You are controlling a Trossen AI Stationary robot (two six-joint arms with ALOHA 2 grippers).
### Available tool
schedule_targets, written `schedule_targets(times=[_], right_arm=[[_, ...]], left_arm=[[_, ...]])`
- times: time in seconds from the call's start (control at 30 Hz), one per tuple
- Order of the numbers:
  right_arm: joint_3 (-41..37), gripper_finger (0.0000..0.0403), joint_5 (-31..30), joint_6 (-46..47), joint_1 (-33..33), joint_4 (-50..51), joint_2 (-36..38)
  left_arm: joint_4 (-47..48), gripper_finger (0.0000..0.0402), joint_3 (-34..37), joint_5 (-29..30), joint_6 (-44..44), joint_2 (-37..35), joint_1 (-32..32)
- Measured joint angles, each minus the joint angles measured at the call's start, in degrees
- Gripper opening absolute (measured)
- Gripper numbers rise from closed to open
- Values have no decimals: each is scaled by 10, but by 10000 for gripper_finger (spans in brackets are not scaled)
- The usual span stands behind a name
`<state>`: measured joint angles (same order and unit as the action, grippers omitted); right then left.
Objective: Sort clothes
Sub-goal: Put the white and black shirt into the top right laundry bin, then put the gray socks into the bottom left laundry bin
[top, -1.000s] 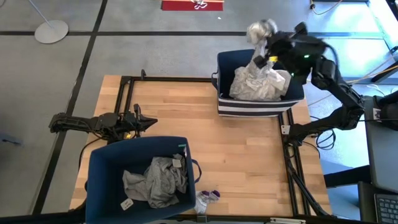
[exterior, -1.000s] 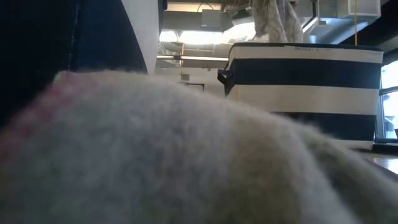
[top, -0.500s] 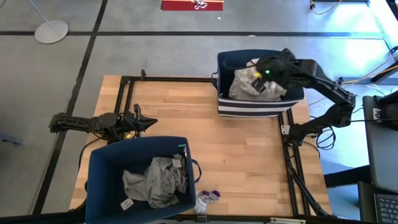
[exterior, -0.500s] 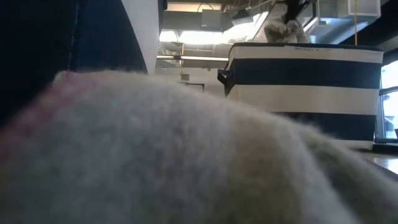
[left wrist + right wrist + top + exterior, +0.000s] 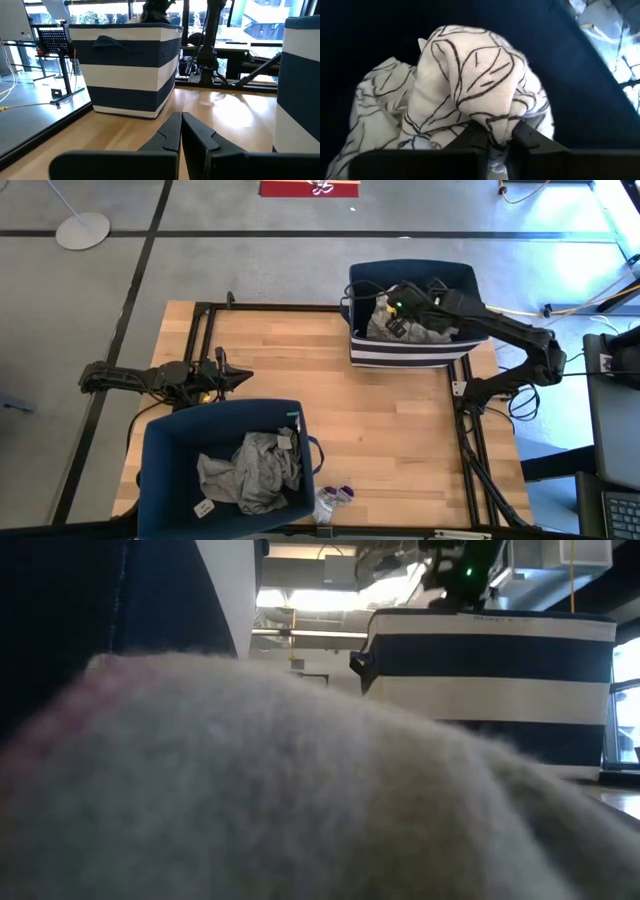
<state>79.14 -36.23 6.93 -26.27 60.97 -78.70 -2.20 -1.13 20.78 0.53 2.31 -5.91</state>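
Right gripper (image 5: 492,137): inside the striped bin (image 5: 410,352), fingers just opening at the printed garment (image 5: 465,85).
Left gripper (image 5: 181,131): fingers shut, empty, well apart from striped bin.
Remaining: small cloth (image 5: 333,497) on the worktop (image 5: 390,440).

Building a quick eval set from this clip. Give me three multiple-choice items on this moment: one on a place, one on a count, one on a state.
1. Where is the right gripper?
A. Inside the far striped bin
B. Over the bare tabletop
C. Inside the near bin

2. How many fabric bins stand on the table?
A. One
B. Two
C. Three

3. What is the right gripper's state?
A. Open and empty
B. Shut on nothing
C. Just opening at the printed white garment

Answers:
1. A: the high view shows the right gripper down in the far striped bin.
2. B: that bin plus the near bin, which holds a grey garment.
3. C: in the right wrist view its fingers are just opening at a fold of the printed white garment. The left gripper waits shut at the table's left side.
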Motion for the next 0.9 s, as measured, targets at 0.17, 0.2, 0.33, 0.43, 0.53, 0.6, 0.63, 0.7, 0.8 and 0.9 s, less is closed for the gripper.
schedule_targets(times=[0.17, 0.2, 0.33, 0.43, 0.53, 0.6, 0.63, 0.7, 0.8, 0.9], right_arm=[[-16, 93, 58, 6, -32, -9, -1], [-16, 110, 69, 11, -36, -8, -2], [-2, 180, 99, 16, -42, -2, -3], [43, 224, 101, 16, -41, 22, -3], [105, 254, 125, 30, -31, 65, -3], [145, 266, 143, 41, -20, 96, -3], [165, 270, 152, 46, -12, 108, -3], [196, 275, 167, 63, 10, 129, -2], [212, 277, 190, 79, 59, 131, -1], [210, 277, 212, 95, 127, 129, -3]], left_arm=[[0, 3, 0, 0, -1, 0, 0], [0, 3, 0, 0, -1, 0, 0], [0, 3, 0, 0, 0, 0, 0], [0, 3, 0, 0, -1, 0, 0], [0, 3, 0, 0, -1, 0, 0], [0, 3, 0, 0, -1, 0, 0], [0, 3, 0, 0, -1, 0, 0], [0, 3, 0, 0, -1, 0, 0], [0, 3, 0, 0, -1, 0, 0], [0, 3, 0, 0, -1, 0, 0]])
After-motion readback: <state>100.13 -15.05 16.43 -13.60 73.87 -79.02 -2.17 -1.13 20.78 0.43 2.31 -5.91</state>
